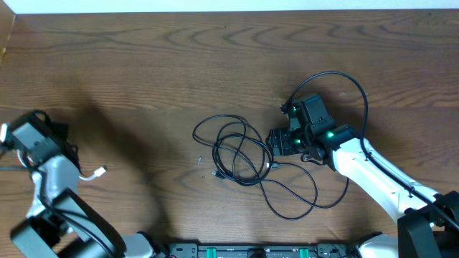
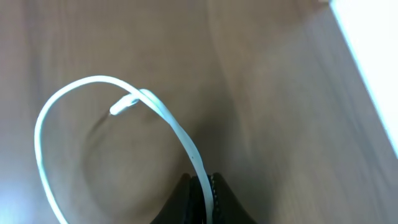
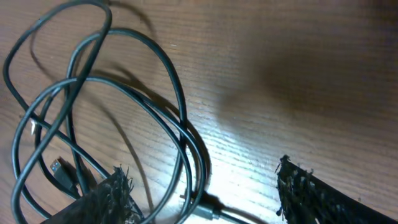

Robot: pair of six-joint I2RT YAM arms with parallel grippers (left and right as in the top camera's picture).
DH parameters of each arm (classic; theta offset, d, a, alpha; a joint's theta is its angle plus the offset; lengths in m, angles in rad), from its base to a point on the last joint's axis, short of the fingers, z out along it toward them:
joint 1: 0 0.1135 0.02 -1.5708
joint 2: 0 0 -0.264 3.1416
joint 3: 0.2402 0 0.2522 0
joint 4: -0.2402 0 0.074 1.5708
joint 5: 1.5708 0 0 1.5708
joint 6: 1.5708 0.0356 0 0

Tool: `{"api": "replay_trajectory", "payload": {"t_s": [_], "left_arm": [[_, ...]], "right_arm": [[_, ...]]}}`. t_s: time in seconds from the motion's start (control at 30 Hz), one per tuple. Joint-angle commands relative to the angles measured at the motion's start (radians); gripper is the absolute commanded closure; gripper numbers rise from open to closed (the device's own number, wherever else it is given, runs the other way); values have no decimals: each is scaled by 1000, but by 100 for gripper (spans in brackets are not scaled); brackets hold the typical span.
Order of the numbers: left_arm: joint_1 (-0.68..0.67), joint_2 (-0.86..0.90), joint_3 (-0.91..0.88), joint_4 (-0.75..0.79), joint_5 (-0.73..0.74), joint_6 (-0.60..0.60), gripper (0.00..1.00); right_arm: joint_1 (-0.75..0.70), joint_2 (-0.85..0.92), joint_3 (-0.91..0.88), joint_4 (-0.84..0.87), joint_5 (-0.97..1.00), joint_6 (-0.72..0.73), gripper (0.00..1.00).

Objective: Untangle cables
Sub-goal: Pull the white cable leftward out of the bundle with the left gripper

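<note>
Two robot arms work at a wooden table (image 1: 143, 72). At the far left, the left gripper (image 2: 202, 185) is pressed together, pinching the white cable (image 2: 93, 81) at the lower edge of its wrist view. From the pinch the cord rises and curls in one open loop, its plug end (image 2: 121, 107) crossing back over the strand. The loop runs off the lower left edge of that view, so its full length cannot be seen. From overhead the left fingers are hidden under the arm, and only a short end of the cord with its plug shows beside it.

Well apart, right of centre, the black cables (image 1: 237, 152) lie in a flat tangle of overlapping loops, with long strands (image 1: 294, 208) trailing to the right, under the right arm. The right gripper (image 3: 202, 171) sits at the right side of the tangle with its fingers (image 3: 106, 196) spread wide. Several black strands pass between them, close to the left finger, and nothing is clamped. Both fingers are cut off by the frame's lower edge. The strands cross so often that the two cords cannot be told apart. One small plug (image 3: 59, 167) lies inside the loops. A pale speck (image 1: 199, 160) left of the tangle is too small to identify. The arm's own thicker wire (image 1: 355, 86) arcs beyond the right wrist.
</note>
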Motion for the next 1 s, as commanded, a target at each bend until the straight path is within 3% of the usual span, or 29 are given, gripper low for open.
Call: {"api": "replay_trajectory", "payload": {"t_s": [0.0,0.27,0.4,0.43,0.53,0.6,0.7,0.83,0.97], "left_arm": [[2,66,71,-4,28,50,92],[3,197,109,-17,-36,54,92],[6,234,109,-21,-111,67,92],[6,235,109,-19,-112,81,87],[6,234,110,0,-111,84,43],[8,230,110,5,-111,84,27],[10,212,111,-17,-108,84,18],[10,177,111,-92,-108,80,15],[10,138,111,-210,-108,-9,14]], "right_arm": [[6,4,-3,39,3,-11,26],[6,4,-3,143,3,16,24],[6,4,-3,124,-2,16,34],[6,4,-3,121,-9,18,35],[6,4,-3,116,-8,27,36],[6,4,-3,116,-8,27,35],[6,4,-3,111,-8,27,33],[14,4,-3,100,-8,27,33],[32,4,-3,101,-8,27,33]]}}
